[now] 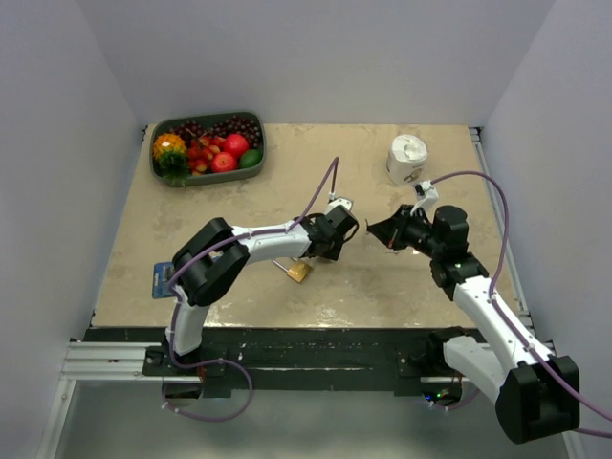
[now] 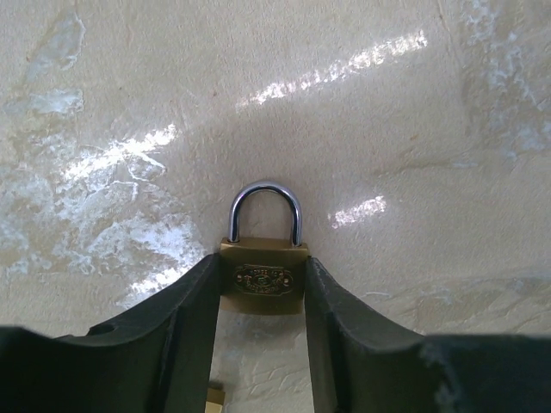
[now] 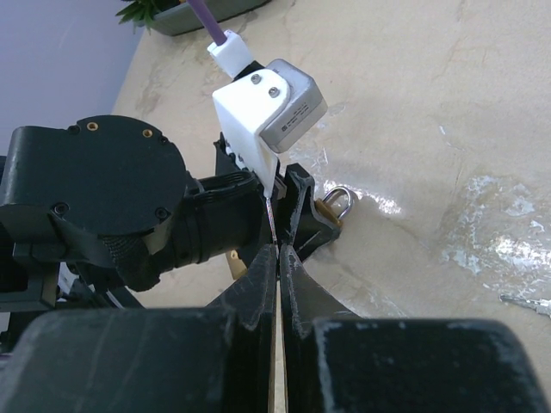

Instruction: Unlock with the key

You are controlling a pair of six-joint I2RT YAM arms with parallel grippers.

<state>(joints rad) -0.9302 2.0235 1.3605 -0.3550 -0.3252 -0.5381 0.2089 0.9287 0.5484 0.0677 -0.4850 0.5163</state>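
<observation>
A brass padlock (image 2: 263,275) with a steel shackle lies on the beige table between my left gripper's (image 2: 263,288) black fingers. Both fingers press against the sides of its body, and the shackle points away from the wrist. My right gripper (image 3: 277,251) is shut on the key (image 3: 271,222), whose thin silvery blade sticks out from the fingertips toward the left gripper. From the right wrist, the held padlock (image 3: 325,212) shows just beyond the left fingers. In the top view the left gripper (image 1: 337,239) and the right gripper (image 1: 378,232) face each other at mid-table, a short gap apart.
A second brass padlock (image 1: 299,272) lies just in front of the left gripper. A grey tray of fruit (image 1: 207,148) stands at the back left and a white roll (image 1: 407,159) at the back right. A blue card (image 1: 161,280) lies near the left edge. Another small key (image 3: 525,303) lies on the table.
</observation>
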